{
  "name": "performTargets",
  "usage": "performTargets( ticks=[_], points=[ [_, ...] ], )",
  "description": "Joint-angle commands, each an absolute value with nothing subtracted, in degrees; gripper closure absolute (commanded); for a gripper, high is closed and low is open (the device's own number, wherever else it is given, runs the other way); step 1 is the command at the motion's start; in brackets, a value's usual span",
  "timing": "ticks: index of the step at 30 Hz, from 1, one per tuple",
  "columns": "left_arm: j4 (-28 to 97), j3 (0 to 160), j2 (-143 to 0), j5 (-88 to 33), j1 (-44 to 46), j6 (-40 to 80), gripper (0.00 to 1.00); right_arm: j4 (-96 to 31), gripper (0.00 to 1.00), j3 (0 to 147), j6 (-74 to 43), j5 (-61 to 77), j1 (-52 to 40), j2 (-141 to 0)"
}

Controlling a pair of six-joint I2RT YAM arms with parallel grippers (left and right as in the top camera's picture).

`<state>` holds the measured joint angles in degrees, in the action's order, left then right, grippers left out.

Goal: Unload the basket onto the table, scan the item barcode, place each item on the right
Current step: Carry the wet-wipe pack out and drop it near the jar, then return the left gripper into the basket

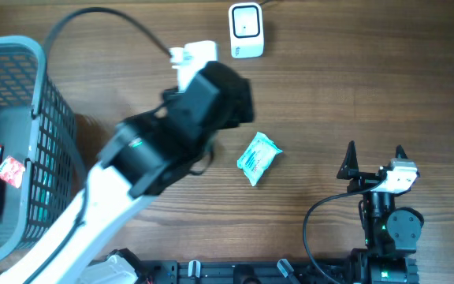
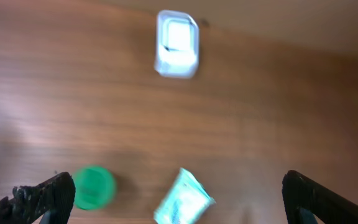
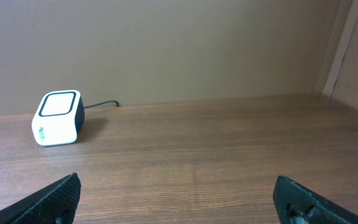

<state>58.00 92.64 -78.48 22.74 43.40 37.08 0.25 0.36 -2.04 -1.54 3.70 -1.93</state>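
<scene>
Right gripper point(image 1: 375, 154) is parked closest to you, nearer the robot than the scanner point(image 1: 246, 30) and off to its right. Its jaws are spread wide with nothing between them. Its wrist view shows only bare table point(image 3: 229, 162) out to the scanner.

The packet point(image 1: 257, 158), a small teal-and-white pouch, lies flat on the table. It is well apart from the scanner, on the robot's side of it and roughly in line with it. Nothing is touching it.

Left gripper point(image 2: 178, 180) hangs above the table between the packet and the scanner. Its jaws are fully apart and it holds nothing. Its wrist view is blurred but shows the packet low in frame and a green disc point(image 2: 93, 186) just beside it. I can't tell what the disc is, and the arm hides it from overhead.

The basket point(image 1: 50, 118) sits far to the scanner's left with a few items inside.

Status, my read:
- The packet is not at the scanner and neither gripper has it.
- You can't tell from these views which face carries the barcode.
- You also can't tell whether a scan has registered.
- If it hasn't, everything is left: grip the packet, lift it, turn the barcode to the scanner window and hold it there.
- The left arm is the better placed for that.
</scene>
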Motion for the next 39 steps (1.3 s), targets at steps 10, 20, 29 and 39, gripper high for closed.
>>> performTargets(
  ticks=[10, 20, 29, 39],
  points=[
    [64.9, 93.4, -60.4, 32.4, 23.6, 38.4, 0.00, 0.4, 0.00, 0.3, -1.5, -1.0, 4.0, -1.7],
    [59.1, 93.4, -55.1, 36.8, 8.2, 39.9, 0.00, 0.4, 0.00, 0.3, -1.5, -1.0, 4.0, -1.7],
    [56.4, 93.4, -60.7, 29.4, -13.5, 44.2, 0.00, 0.4, 0.00, 0.3, -1.5, -1.0, 4.0, -1.7],
    [64.2, 93.4, -76.8, 11.0, -33.6, 50.2, 0.00, 0.4, 0.00, 0.3, -1.5, -1.0, 4.0, -1.7]
  ],
)
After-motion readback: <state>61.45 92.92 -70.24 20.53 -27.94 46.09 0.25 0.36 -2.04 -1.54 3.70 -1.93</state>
